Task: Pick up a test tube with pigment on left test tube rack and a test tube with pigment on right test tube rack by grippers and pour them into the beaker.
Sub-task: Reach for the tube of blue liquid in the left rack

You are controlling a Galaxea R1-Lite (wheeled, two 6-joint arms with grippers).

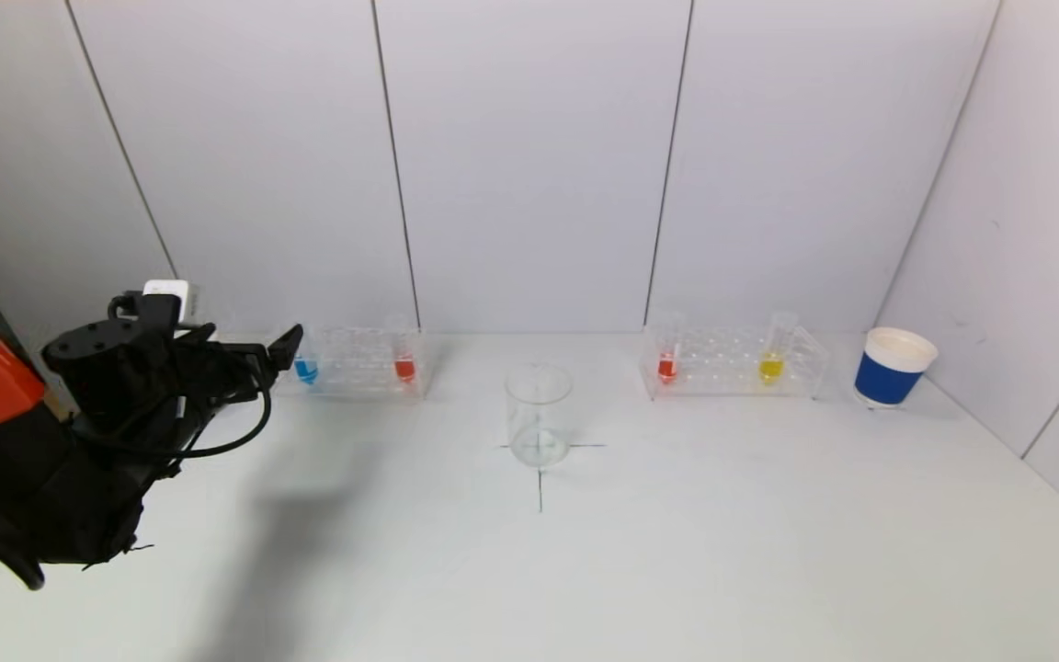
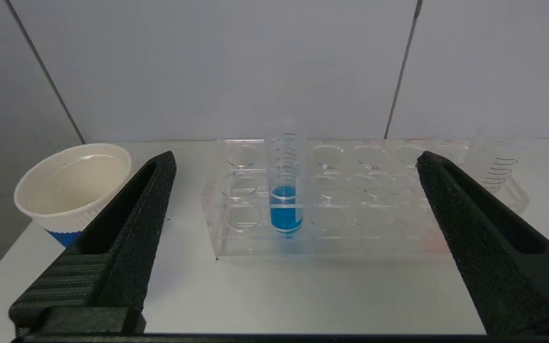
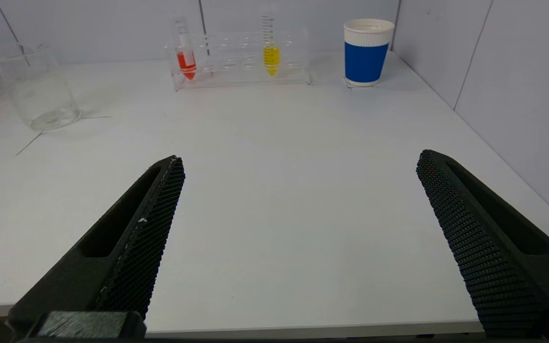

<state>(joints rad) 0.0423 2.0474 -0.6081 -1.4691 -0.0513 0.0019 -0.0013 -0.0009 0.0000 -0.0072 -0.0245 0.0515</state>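
The left gripper is raised at the robot's left, reaching forward with its fingers spread wide. The right gripper is raised too, its fingers equally wide apart.

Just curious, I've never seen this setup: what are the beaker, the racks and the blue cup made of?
Beaker: looks like clear glass or plastic; the table cross shows through it.
Left rack and right rack: probably clear glossy acrylic, see-through with sharp edges.
Cup: seemingly paper, matte, with a ribbed blue sleeve.
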